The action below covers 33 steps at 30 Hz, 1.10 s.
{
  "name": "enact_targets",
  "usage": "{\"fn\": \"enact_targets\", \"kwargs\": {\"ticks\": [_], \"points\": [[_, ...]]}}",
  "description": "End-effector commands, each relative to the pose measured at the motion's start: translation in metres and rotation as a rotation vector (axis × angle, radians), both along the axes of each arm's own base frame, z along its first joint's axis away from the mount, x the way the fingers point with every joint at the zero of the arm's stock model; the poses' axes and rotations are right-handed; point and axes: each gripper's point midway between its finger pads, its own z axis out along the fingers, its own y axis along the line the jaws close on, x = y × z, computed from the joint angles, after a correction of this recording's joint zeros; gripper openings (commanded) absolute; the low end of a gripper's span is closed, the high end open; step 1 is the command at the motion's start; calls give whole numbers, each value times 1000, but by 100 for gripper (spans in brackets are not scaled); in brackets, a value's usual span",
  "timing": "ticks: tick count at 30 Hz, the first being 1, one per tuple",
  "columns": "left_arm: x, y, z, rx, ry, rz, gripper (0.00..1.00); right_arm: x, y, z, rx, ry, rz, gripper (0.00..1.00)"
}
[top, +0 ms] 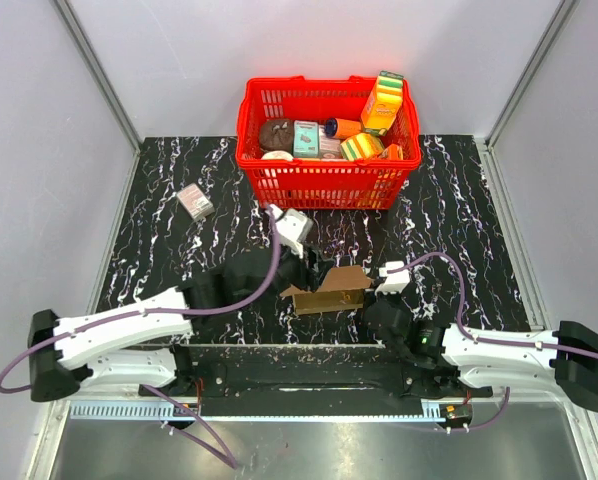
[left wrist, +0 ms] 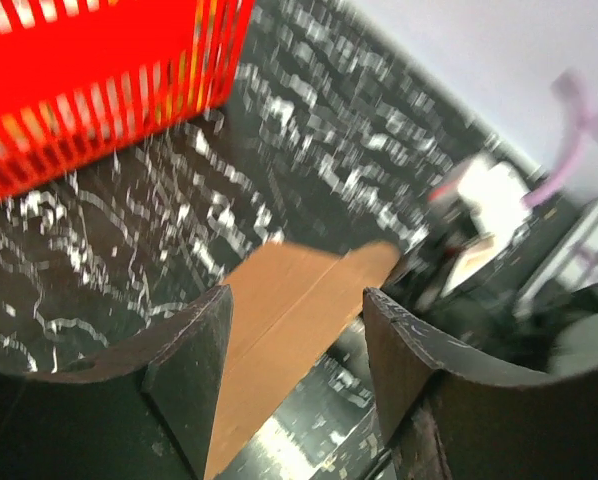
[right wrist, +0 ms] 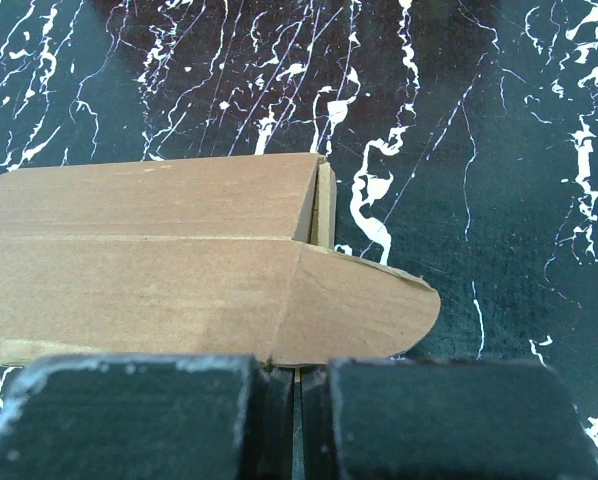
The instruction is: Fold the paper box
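The paper box (top: 329, 290) lies between the wide-open left pincer's (left wrist: 297, 300) jaws, just beside the closed right pincer (right wrist: 297, 368).

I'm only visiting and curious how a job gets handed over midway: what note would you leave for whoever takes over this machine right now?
Left gripper: open, with a panel of the cardboard box between its fingers.
Right gripper: shut, apparently pinching the box's near edge.
Box: on the black table, between the two grippers, in front of the red basket.
Done: partly folded; the long panels are creased over.
Left: a rounded flap sticks out at one end, so the folding is not finished.
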Motion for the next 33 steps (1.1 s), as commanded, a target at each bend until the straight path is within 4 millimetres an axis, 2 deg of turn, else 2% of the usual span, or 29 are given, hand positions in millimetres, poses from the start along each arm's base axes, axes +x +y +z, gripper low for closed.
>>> {"fn": "enact_targets", "kwargs": {"ticks": [1, 6, 12, 29, 33], "points": [[1, -19, -50, 37, 78, -71, 59, 3, 8, 13, 44, -26, -10, 1], [9, -29, -87, 90, 124, -60, 59, 2, 9, 14, 48, -27, -5, 1], [19, -22, -119, 150, 163, 18, 59, 3, 8, 13, 45, -27, -4, 2], [24, -16, -152, 188, 197, 62, 59, 3, 10, 12, 42, -23, 2, 12], [23, -16, -159, 185, 211, 58, 60, 2, 9, 13, 45, -22, 0, 24]]}}
